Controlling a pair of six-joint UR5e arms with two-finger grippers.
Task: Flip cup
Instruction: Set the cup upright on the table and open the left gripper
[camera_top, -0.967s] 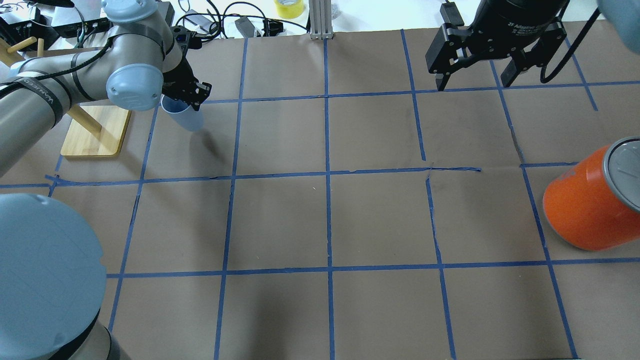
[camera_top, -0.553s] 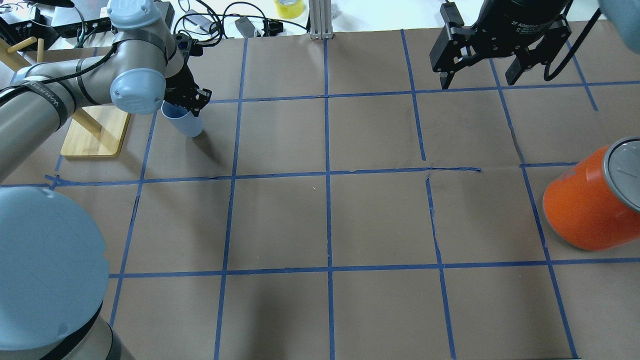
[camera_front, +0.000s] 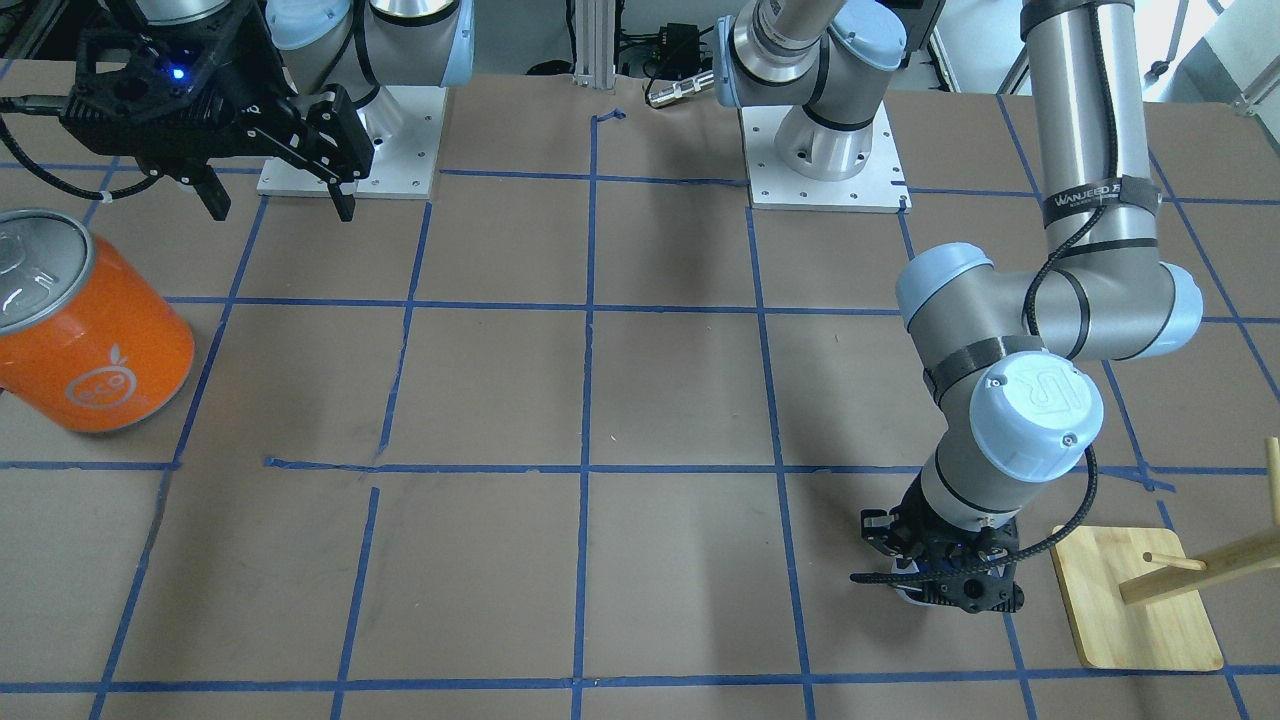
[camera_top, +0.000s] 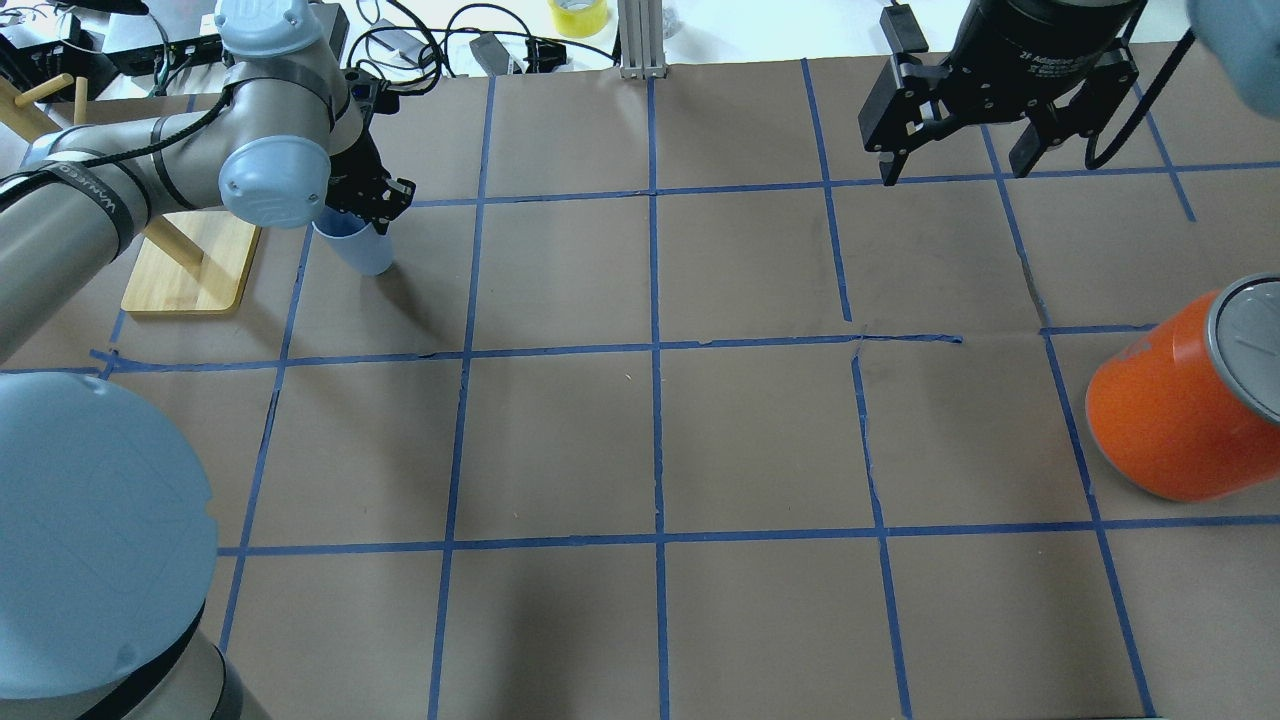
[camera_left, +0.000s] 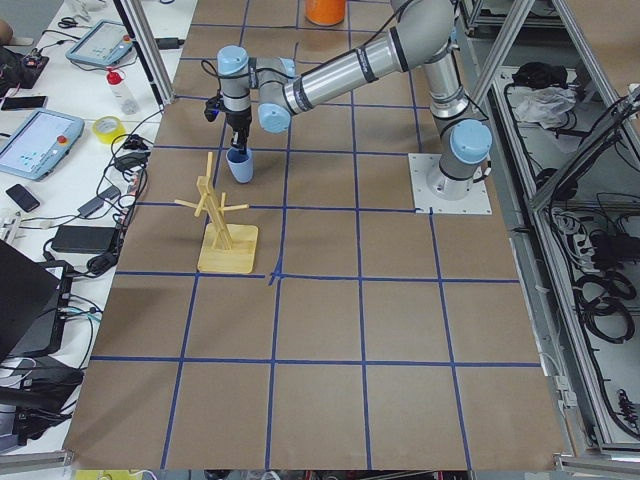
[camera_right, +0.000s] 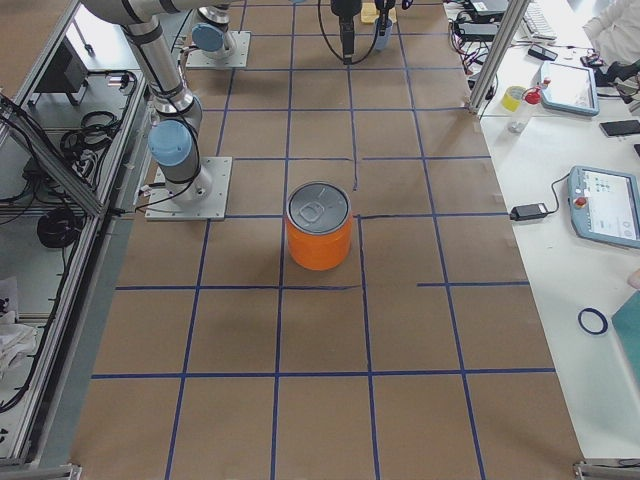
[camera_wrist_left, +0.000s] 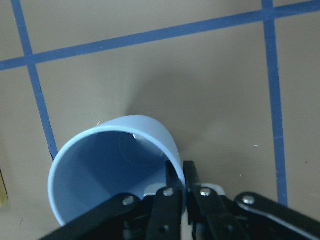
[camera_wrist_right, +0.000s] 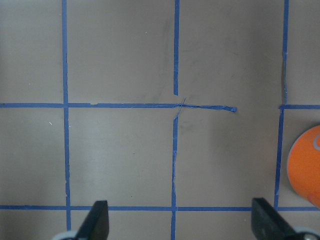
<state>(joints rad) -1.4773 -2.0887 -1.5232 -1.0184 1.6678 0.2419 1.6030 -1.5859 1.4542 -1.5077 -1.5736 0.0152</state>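
Observation:
The cup (camera_top: 362, 250), a small pale blue tumbler, is mouth-up near the wooden stand. My left gripper (camera_top: 375, 212) is shut on its rim, one finger inside and one outside, as the left wrist view shows (camera_wrist_left: 179, 172). In that view the cup (camera_wrist_left: 115, 165) leans slightly and its base is at the paper; I cannot tell if it rests there. From the front, the left gripper (camera_front: 940, 580) hides nearly all of the cup. It also shows in the exterior left view (camera_left: 239, 166). My right gripper (camera_top: 952, 170) is open and empty, high over the far right of the table (camera_wrist_right: 181, 220).
A large orange can (camera_top: 1170, 410) with a silver top stands at the right edge of the top view, the left edge of the front view (camera_front: 90, 340). A wooden peg stand (camera_top: 190, 260) sits just left of the cup. Blue tape lines grid the brown paper.
My left gripper has carried the cup a little left and lower, and the cup has come from tilted to nearly upright. The right gripper has shifted only slightly.

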